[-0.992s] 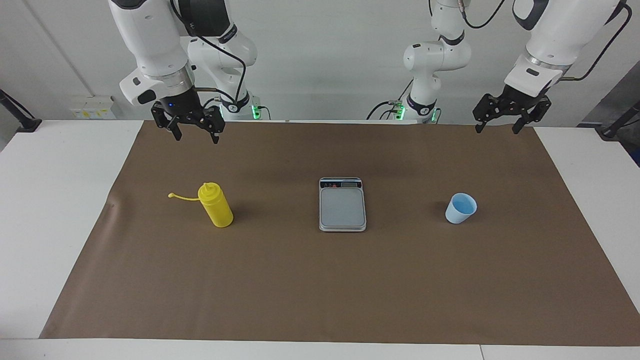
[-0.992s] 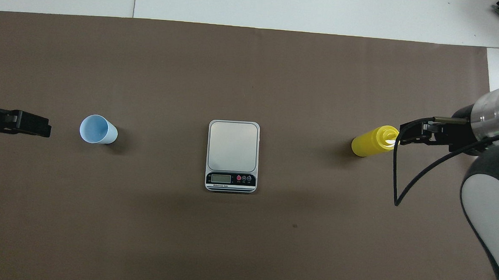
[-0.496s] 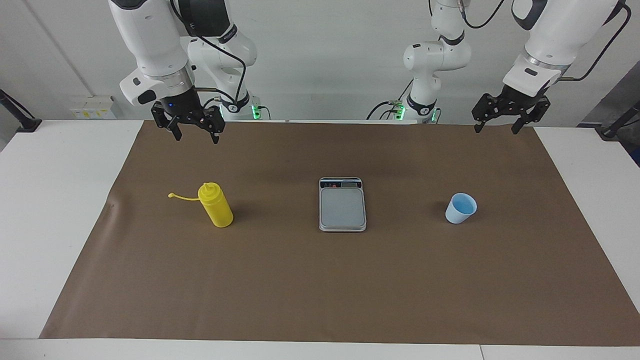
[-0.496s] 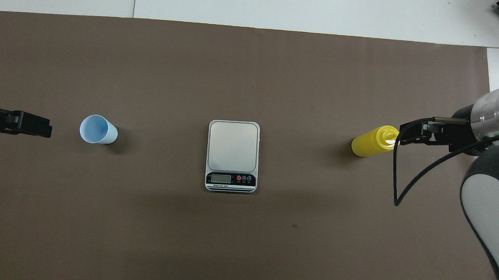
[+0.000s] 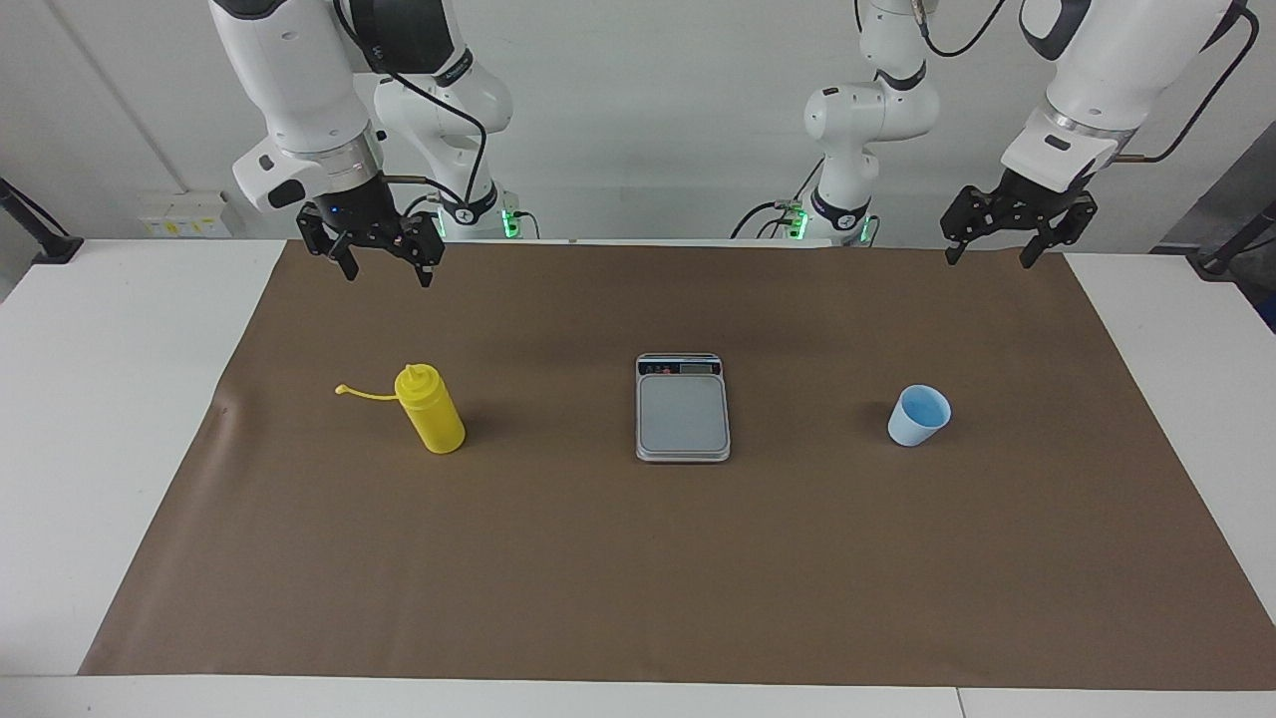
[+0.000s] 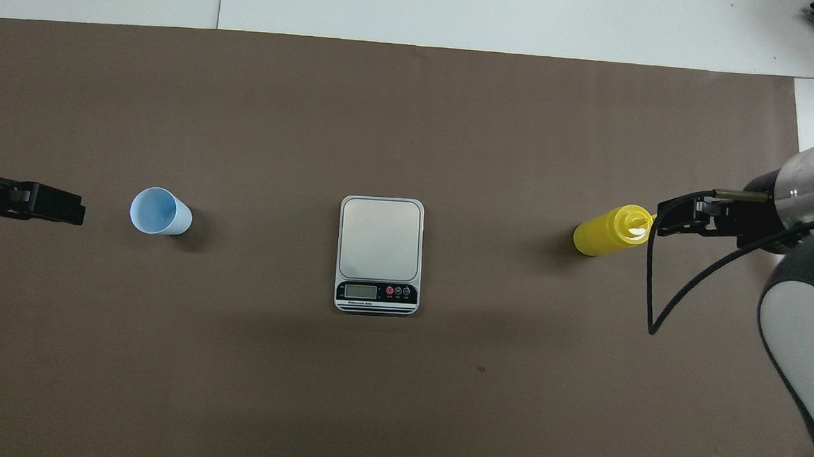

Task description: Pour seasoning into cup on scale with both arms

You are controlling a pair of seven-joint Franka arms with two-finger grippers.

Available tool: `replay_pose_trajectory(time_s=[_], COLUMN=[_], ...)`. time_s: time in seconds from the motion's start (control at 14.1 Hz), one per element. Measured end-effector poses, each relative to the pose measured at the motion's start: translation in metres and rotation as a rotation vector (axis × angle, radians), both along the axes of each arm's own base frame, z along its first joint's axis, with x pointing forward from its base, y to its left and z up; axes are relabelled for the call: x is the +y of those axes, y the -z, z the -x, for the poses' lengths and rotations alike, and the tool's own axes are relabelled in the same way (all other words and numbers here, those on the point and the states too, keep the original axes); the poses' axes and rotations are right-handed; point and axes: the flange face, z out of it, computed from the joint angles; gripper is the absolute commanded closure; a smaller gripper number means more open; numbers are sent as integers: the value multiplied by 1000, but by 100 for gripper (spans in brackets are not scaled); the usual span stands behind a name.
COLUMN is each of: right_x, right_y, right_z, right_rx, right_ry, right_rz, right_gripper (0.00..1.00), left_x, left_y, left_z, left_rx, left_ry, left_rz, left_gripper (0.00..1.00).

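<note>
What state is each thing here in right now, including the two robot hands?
Seasoning bottle: upright, uncapped, untouched.
Cup: upright on the brown paper, not on the scale.
Scale: nothing on its plate.
Right gripper: raised, fingers open, empty.
Left gripper: raised, fingers open, empty.

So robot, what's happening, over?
Left gripper and right gripper open, raised, empty. Cup beside scale, not on it. Bottle upright. Nothing blocking.
</note>
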Motion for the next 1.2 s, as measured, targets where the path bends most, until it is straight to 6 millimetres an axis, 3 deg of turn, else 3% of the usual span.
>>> replay_pose_trajectory(time_s=[0.43,0.64,0.85,1.2], right_x=[0,0,0,0], right_y=[0,0,0,0], right_z=[0,0,0,0], right_rx=[0,0,0,0], right_ry=[0,0,0,0], right_rz=[0,0,0,0], right_gripper=[0,0,0,0], left_x=[1,3,7,29], left_y=[2,23,62,141], left_z=[-3,-9,-19,-54], left_rx=[-17,-36,-38,-20], left_ry=[3,-3,-15,-141], left_rz=[2,3,6,21], left_gripper=[0,0,0,0])
